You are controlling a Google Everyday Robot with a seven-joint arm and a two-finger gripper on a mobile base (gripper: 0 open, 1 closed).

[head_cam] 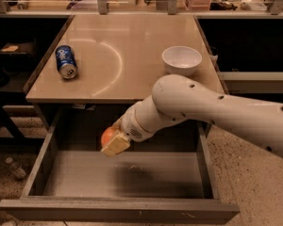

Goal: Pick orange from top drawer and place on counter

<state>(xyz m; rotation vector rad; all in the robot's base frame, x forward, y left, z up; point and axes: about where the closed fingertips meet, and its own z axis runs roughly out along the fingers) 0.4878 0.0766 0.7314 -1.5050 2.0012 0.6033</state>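
Holding: your end effector (112, 142) is clenched on the orange (107, 135), which hangs above the floor of the open top drawer (85, 180), toward its back.
Done: you appear to have the fruit grasped and lifted; a shadow lies on the drawer floor below it.
Left: you have yet to carry it up and set it on the tabletop (132, 36).
Tabletop: beige, glossy, faint white arc; blue can (66, 61) on its side at left, white bowl (181, 60) at right, well apart.
Room: speckled floor, dark recesses either side, cluttered bench behind; small bottle (14, 167) on the floor at left.
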